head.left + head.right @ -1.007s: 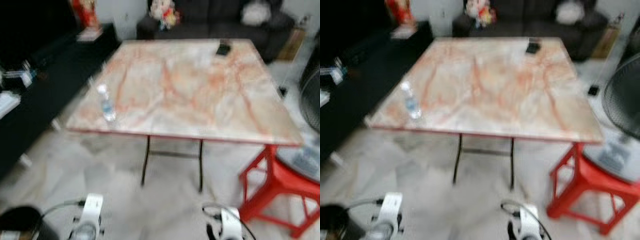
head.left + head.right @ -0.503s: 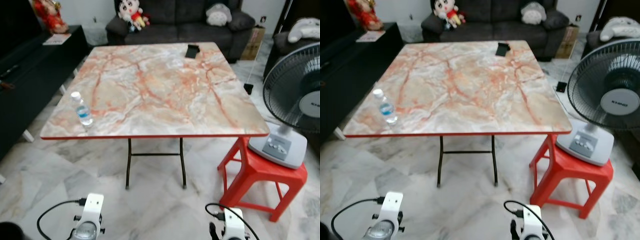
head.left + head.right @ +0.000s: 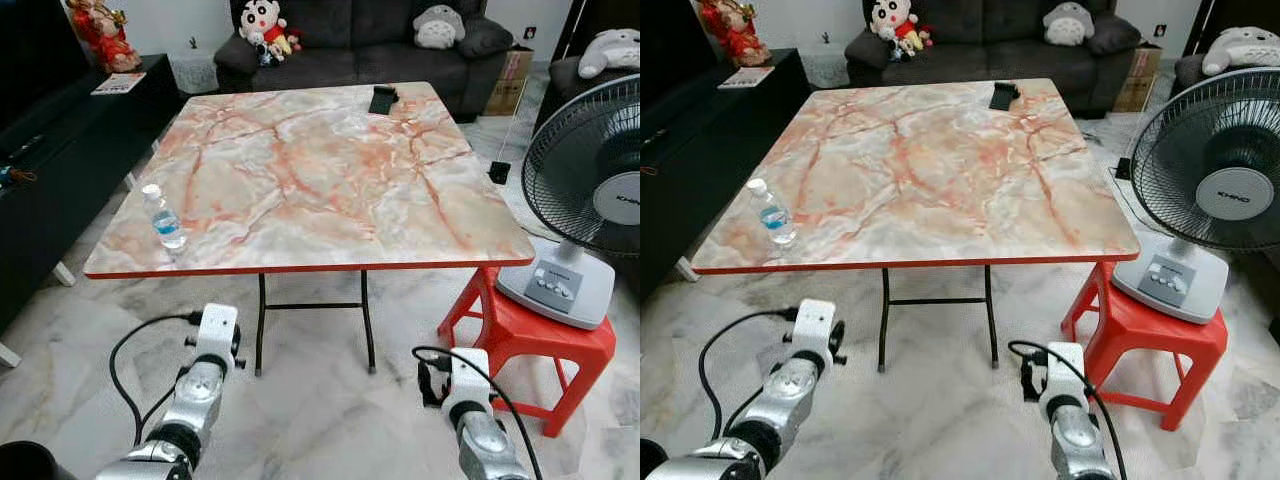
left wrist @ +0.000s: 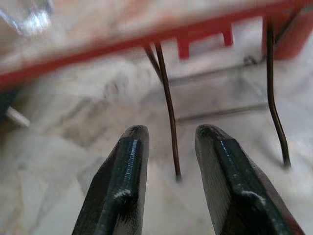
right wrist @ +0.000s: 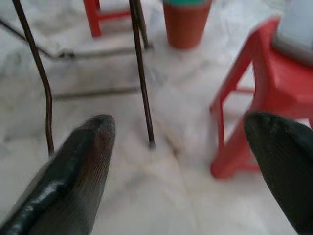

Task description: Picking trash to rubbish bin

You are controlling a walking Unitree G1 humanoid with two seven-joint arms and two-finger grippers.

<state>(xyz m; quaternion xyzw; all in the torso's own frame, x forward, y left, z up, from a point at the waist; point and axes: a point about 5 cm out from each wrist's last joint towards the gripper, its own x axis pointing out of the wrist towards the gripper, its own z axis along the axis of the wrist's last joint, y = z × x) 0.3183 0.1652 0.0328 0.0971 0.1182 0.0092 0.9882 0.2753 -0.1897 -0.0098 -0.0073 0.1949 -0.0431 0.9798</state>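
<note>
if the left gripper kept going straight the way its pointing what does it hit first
Probably the nearer black table leg. In the left wrist view it runs down between the open fingers of the left gripper, under the table's red edge. Depth is unclear and the picture blurred; it might pass to the marble floor.

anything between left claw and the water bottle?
Only the table's red front edge and bare marble floor. In the left eye view the water bottle stands near that edge, above the left claw, which is open.
</note>
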